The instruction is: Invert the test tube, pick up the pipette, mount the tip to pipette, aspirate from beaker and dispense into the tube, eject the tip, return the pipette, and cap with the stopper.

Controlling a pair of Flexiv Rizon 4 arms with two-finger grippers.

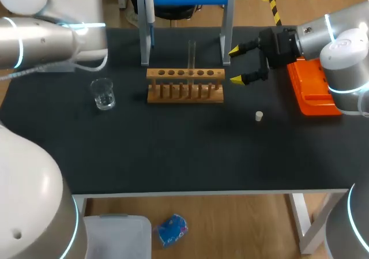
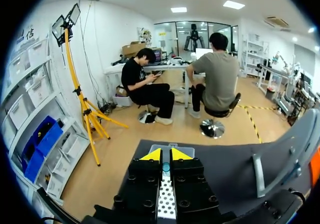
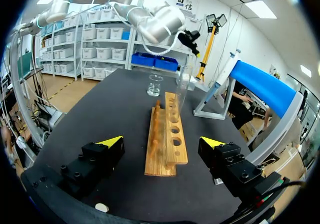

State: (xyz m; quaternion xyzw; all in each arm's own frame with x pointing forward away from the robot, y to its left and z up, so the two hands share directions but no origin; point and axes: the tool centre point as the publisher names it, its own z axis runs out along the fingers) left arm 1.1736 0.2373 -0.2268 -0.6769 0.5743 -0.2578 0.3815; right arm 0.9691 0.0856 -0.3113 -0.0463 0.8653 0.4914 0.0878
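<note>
The right end effector (image 1: 234, 66) gaped wide just right of the wooden rack (image 1: 184, 86), upper middle of the frame, where the test tube (image 1: 191, 54) stood upright. The left end effector (image 2: 165, 156) was narrow, tips together, holding a thin white perforated piece.

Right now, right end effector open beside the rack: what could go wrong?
1. The test tube stands tall and thin in the wooden rack; an off-centre close by the right end effector could tip it or drag the rack.
2. The stopper lies loose near that arm; a sweep could knock it away.
</note>
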